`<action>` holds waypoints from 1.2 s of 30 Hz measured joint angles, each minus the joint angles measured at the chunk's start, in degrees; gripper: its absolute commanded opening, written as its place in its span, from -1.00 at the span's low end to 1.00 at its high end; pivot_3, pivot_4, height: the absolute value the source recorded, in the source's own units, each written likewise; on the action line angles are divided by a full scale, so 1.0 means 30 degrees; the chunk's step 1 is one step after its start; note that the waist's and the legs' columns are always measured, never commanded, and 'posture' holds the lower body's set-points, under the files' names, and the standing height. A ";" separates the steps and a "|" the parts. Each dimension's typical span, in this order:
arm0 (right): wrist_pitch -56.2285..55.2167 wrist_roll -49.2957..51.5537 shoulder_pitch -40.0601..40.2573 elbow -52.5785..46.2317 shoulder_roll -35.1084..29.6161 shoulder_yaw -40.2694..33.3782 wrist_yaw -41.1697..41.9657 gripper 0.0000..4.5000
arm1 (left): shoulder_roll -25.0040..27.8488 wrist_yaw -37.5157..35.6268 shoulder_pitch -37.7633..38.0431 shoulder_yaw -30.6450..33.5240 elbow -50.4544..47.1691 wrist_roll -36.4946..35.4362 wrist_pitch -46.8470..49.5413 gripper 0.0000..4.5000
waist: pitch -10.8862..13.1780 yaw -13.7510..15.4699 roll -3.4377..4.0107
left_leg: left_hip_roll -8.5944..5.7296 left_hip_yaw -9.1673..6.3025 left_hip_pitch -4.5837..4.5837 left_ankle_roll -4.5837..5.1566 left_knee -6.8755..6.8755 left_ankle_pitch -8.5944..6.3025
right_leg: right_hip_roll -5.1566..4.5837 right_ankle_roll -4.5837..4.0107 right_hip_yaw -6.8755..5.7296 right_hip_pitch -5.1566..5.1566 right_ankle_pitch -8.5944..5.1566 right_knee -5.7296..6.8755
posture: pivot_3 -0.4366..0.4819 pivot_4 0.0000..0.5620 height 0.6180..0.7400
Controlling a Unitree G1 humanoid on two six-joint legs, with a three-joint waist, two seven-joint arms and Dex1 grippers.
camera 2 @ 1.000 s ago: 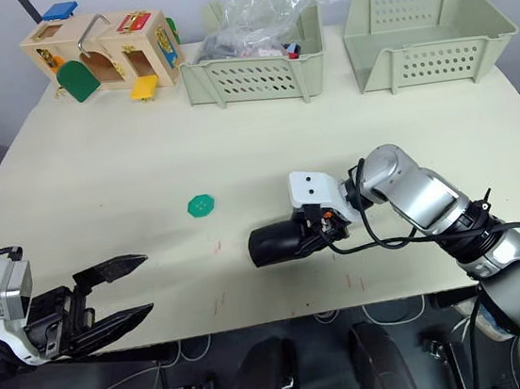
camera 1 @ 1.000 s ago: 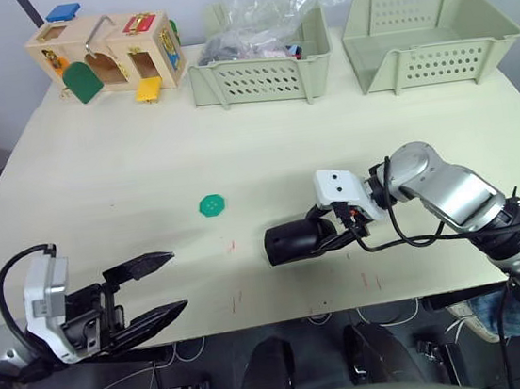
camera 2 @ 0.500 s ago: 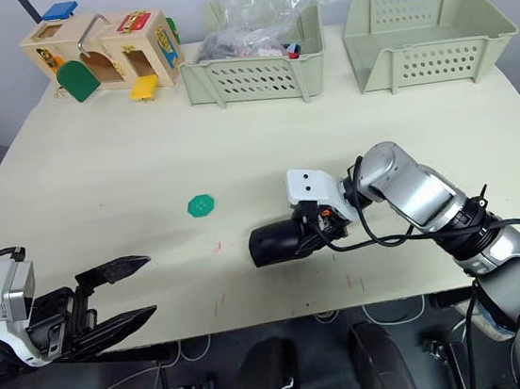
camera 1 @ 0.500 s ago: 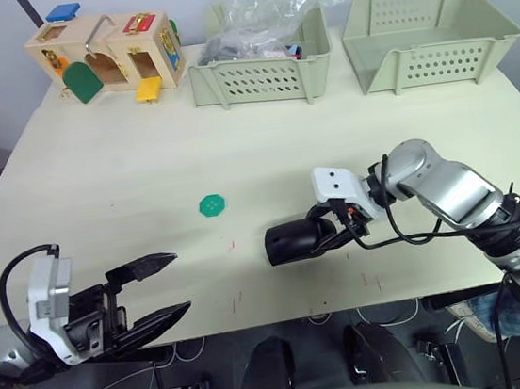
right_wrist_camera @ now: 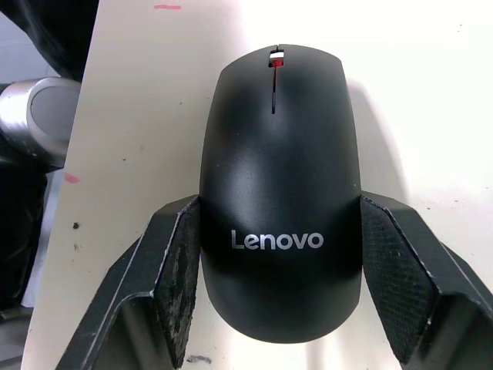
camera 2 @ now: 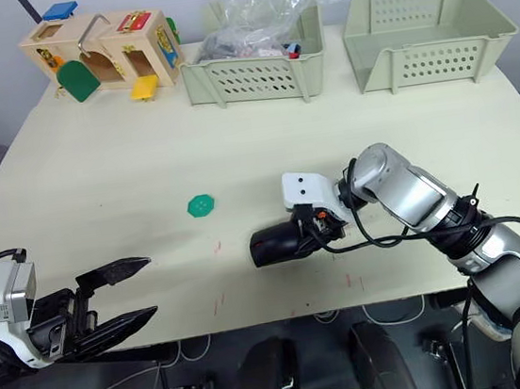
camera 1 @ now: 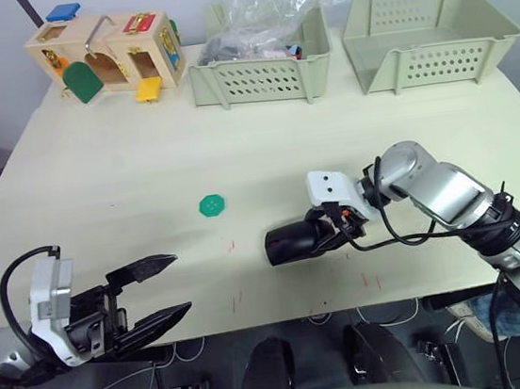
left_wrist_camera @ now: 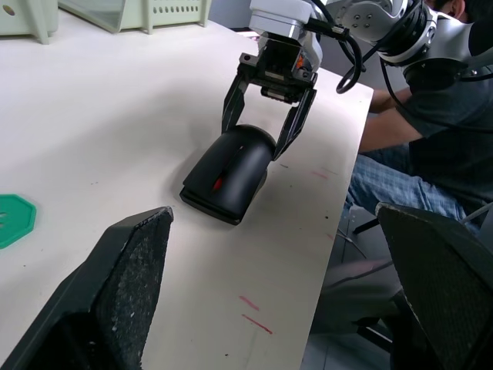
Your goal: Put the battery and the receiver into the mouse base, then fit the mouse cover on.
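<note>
A glossy black mouse cover point(right_wrist_camera: 279, 154) with a grey logo and a red wheel slit sits closed on top of the mouse base point(left_wrist_camera: 208, 206), whose lower rim shows beneath it. The mouse lies on the table point(camera 1: 143, 171) near the front middle. My right gripper point(camera 1: 329, 233) straddles its rear end, with one finger pressed on each side of the shell. Over the table's front left part, my left gripper point(camera 1: 153, 288) hangs open and holds nothing. The battery and the receiver are hidden.
A green octagonal disc point(camera 1: 211, 205) lies left of the mouse. Along the back edge stand a wooden latch box point(camera 1: 110, 56), a basket point(camera 1: 265, 78) holding a plastic bag, and an empty basket point(camera 1: 426, 36). A seated person point(left_wrist_camera: 431, 116) is at the table's right side.
My right gripper has dipped slightly on the mouse. The mouse and my left gripper have stayed where they were.
</note>
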 measured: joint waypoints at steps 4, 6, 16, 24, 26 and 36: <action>-0.0014 -0.0116 -0.0002 0.0103 0.0105 0.0033 0.0076 0.23 | -0.0001 0.0048 0.0076 0.0000 -0.0007 0.0000 -0.0001 1.00 | 0.0000 -0.0001 0.0000 | 0.0000 -0.0002 0.0000 0.0000 0.0000 0.0000 | 0.0000 0.0001 0.0001 0.0000 0.0000 0.0000 | -0.05 -0.47 1.00; -0.0075 -0.0187 -0.0028 0.0233 0.0130 0.0061 0.0147 0.23 | -0.0004 0.0045 0.0149 0.0000 -0.0008 0.0001 -0.0003 1.00 | 0.0000 -0.0001 0.0000 | 0.0000 -0.0001 0.0001 0.0000 0.0001 0.0000 | 0.0000 -0.0001 0.0001 0.0000 0.0000 0.0000 | -0.05 -0.47 1.00; -0.0633 -0.0486 -0.0331 0.0989 0.0322 0.0184 0.0657 0.23 | -0.0050 0.0049 0.0514 0.0005 -0.0038 0.0000 -0.0014 1.00 | -0.0001 0.0000 0.0000 | 0.0000 -0.0001 0.0003 0.0000 0.0000 0.0000 | 0.0000 -0.0001 -0.0001 0.0001 -0.0001 0.0000 | -0.05 -0.47 1.00; -0.1042 -0.0601 -0.0447 0.1480 0.0486 0.0185 0.0936 0.23 | -0.0140 0.0120 0.0615 0.0008 -0.0061 -0.0004 -0.0016 1.00 | -0.0001 -0.0005 -0.0001 | 0.0000 -0.0001 0.0006 0.0000 0.0000 0.0000 | 0.0000 -0.0001 -0.0001 0.0002 -0.0001 0.0000 | -0.05 -0.47 1.00; -0.1166 -0.0643 -0.0479 0.1609 0.0506 0.0186 0.1022 0.23 | -0.0141 0.0124 0.0626 0.0008 -0.0062 -0.0006 -0.0016 1.00 | -0.0001 -0.0006 -0.0001 | 0.0000 0.0001 0.0006 0.0000 0.0000 0.0000 | 0.0000 -0.0001 -0.0001 0.0002 -0.0001 0.0000 | -0.05 -0.47 1.00; -0.1433 -0.0913 -0.0987 0.2639 0.0815 0.0390 0.1540 0.23 | -0.0142 0.0164 0.0842 0.0024 -0.0140 -0.0024 -0.0016 1.00 | -0.0003 -0.0008 -0.0002 | 0.0000 0.0000 0.0014 0.0000 0.0000 0.0000 | 0.0000 -0.0003 -0.0001 0.0006 -0.0001 0.0000 | -0.05 -0.47 1.00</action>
